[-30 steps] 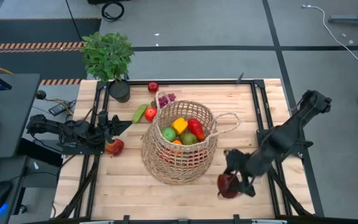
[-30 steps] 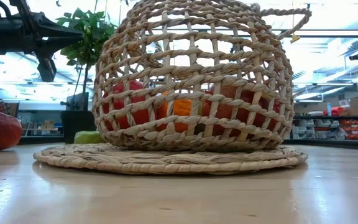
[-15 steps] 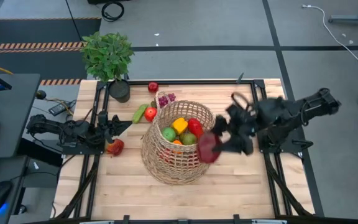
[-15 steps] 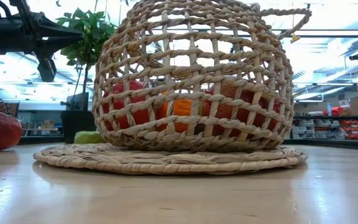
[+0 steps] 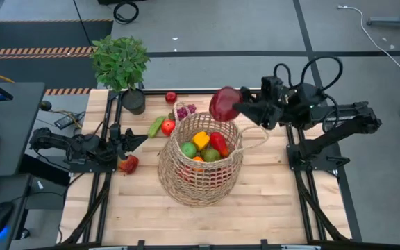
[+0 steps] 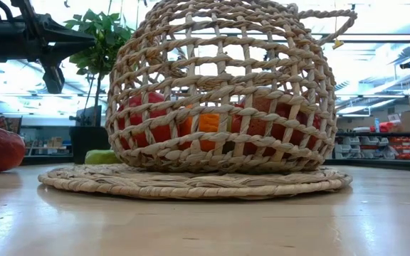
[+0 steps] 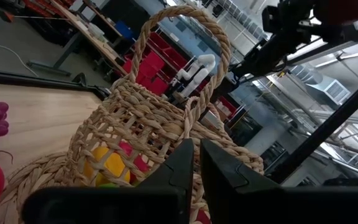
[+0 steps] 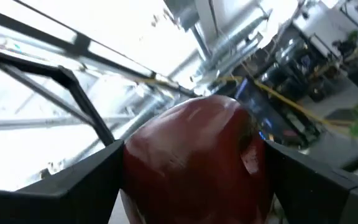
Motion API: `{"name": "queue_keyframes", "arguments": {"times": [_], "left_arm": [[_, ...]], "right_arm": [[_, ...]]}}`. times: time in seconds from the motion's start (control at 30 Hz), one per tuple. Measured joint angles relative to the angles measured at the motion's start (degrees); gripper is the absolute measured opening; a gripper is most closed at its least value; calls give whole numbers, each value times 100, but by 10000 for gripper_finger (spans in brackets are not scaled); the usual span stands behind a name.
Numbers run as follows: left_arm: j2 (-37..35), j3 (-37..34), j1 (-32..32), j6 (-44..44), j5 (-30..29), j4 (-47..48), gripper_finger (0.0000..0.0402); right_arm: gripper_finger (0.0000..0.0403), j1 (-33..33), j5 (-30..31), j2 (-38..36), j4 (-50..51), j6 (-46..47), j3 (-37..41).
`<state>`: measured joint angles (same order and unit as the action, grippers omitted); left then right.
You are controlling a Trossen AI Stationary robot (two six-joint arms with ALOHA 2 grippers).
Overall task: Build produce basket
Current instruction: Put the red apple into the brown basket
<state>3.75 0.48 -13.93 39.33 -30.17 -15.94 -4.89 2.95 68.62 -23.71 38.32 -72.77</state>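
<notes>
Right gripper (image 5: 236, 105) is clamped on a dark red apple (image 5: 223, 103), carried high above the table. A second ago it held this apple low near the front right of the board, at about 4 o'clock from the basket (image 5: 201, 158). Half a second ago it was at the basket's 3 o'clock side. Now the apple hangs over the far rim, at roughly 1 o'clock from the basket's centre — raised and swung across, not yet released. The right wrist view confirms the apple (image 8: 194, 163) seated between the two fingers (image 8: 73, 182).

Left gripper (image 5: 132, 142) rests at the basket's 9 o'clock, jaws together on nothing, unchanged over the last second. A red fruit (image 5: 128, 164) lies just beside it.

The basket stands mid-table and has not shifted. It holds a yellow pepper (image 5: 201, 140), a red pepper (image 5: 219, 144) and a green apple (image 5: 189, 149). Outside, at 11 to 12 o'clock, lie a cucumber (image 5: 156, 126), a small red apple (image 5: 168, 127), the grapes (image 5: 185, 110) and another apple (image 5: 171, 97).

Judgement: transport is nearly done — next comes a descent over the opening and release. Several pieces remain to load.
</notes>
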Motion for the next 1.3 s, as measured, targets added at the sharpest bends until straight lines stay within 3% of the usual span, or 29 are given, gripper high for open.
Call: {"name": "queue_keyframes", "arguments": {"times": [0.23, 0.6, 0.7, 0.87, 1.13, 1.3], "left_arm": [[0, -1, -2, 0, 0, -2, 36], [0, 0, 0, 0, 0, -2, 35], [-1, -1, 0, 0, -1, -2, 35], [-1, 0, 0, 0, -1, -2, 35], [0, 1, -2, 0, -2, -4, 35], [0, 0, -1, 0, -2, -4, 32]], "right_arm": [[368, 276, -1, 75, -803, -145, 2], [368, 1093, -616, 53, -555, 124, 2], [368, 1222, -615, 53, 83, 34, -20], [368, 1312, -598, 219, 2050, -399, -633], [368, 1283, -425, 1097, 5081, -2109, -2278], [368, 1250, -473, 1598, 5822, -3469, -2472]]}}
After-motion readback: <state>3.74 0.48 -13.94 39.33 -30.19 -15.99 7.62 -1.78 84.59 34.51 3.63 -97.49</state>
